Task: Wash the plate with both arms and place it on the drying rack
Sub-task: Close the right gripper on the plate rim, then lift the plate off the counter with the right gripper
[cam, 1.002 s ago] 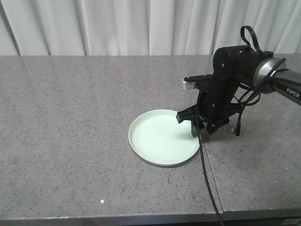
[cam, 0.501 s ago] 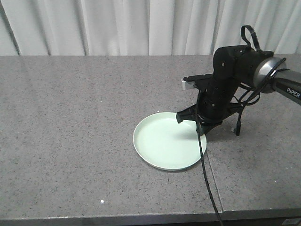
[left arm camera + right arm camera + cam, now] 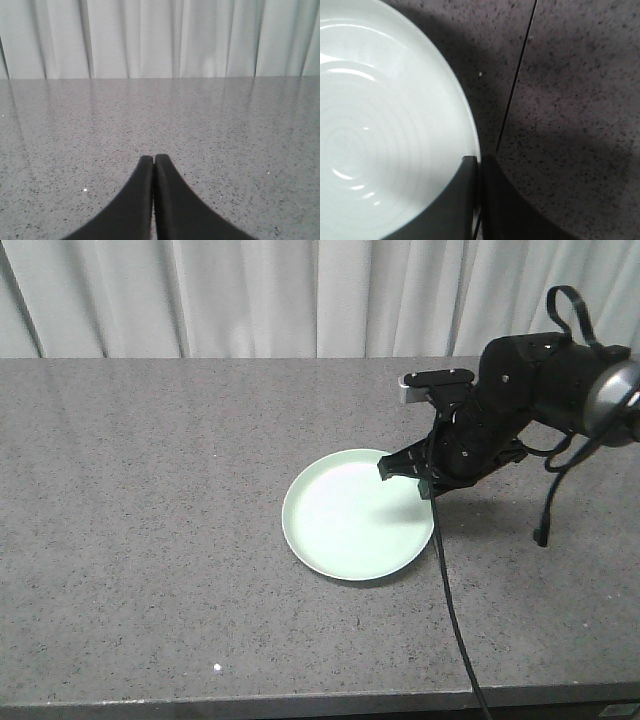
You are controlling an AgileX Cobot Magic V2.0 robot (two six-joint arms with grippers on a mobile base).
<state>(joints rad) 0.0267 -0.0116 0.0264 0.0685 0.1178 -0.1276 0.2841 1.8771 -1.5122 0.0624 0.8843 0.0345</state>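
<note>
On grey stone (image 3: 150, 490), the glossy mint-green plate (image 3: 350, 518) is rim-pinched by the right claw (image 3: 478, 161); left claw (image 3: 153, 160) closed.

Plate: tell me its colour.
Pale mint green, plain; the plate shows best in the exterior front view.

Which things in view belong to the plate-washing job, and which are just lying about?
Job: plate; right gripper clamped on its rim; left gripper, shut. Drying rack not in view.
Just there: counter; curtain; cable.
</note>
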